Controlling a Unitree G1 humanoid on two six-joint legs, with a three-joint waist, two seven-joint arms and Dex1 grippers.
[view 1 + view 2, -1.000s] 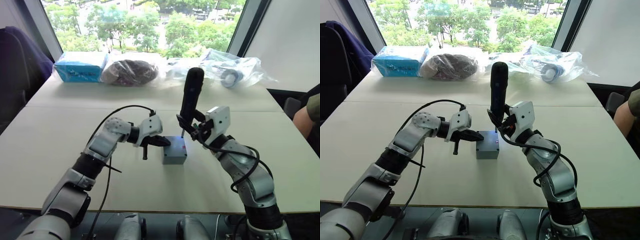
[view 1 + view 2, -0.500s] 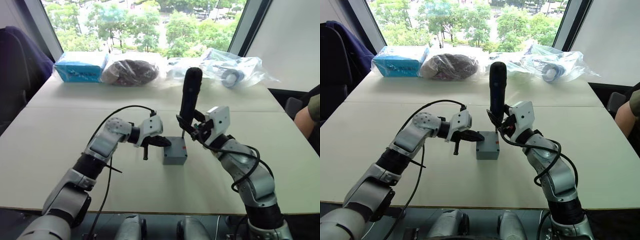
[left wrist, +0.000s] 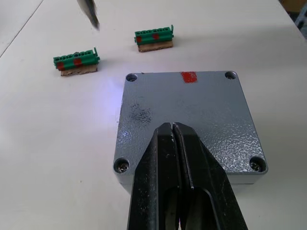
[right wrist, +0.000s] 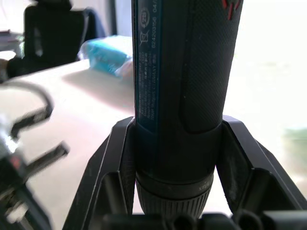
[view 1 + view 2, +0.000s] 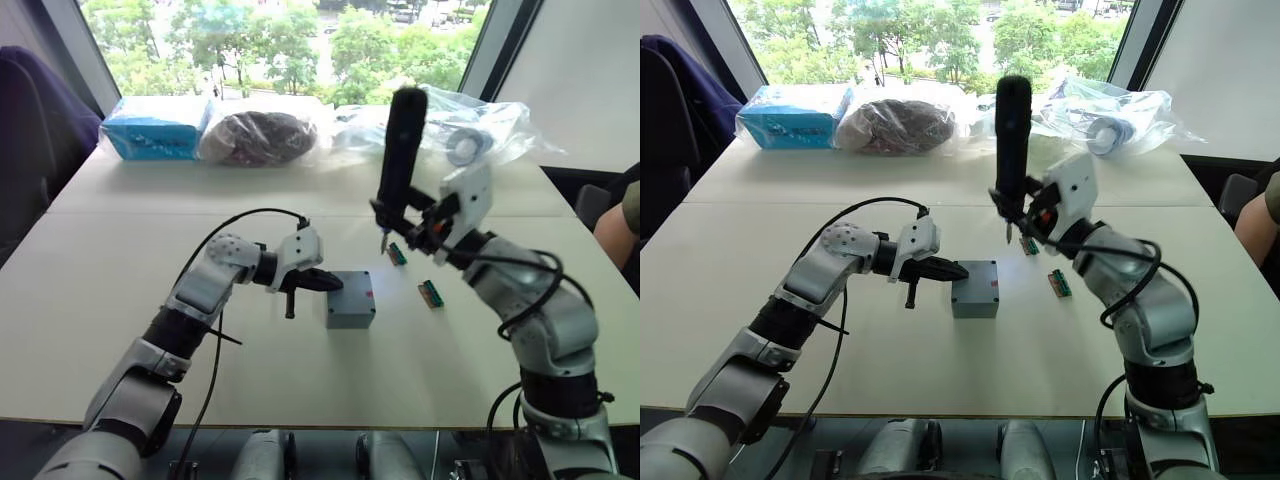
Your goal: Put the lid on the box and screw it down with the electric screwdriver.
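Flat grey plastic lid (image 3: 188, 122) seated on small grey box (image 5: 349, 312), tabletop centre | left claw (image 3: 173, 132) closed, empty, on lid | right claw (image 5: 408, 222) clamped on upright long black electric screwdriver (image 5: 399, 150), bit above and right of lid.

Lid (image 3: 192, 115) — grey, fine pebbled matt finish, metal screws in its corners. Electric screwdriver (image 4: 184, 72) — black, grainy matt grip, smooth glossy label strip. Tabletop (image 3: 43, 139) smooth, pale, faint sheen. Left claw (image 3: 173, 139) smooth black plastic.

The lid (image 3: 187, 120) is sitting on the box (image 5: 350, 301); two connectors (image 5: 431, 293) are lying to its right, bags (image 5: 258, 137) lying behind.
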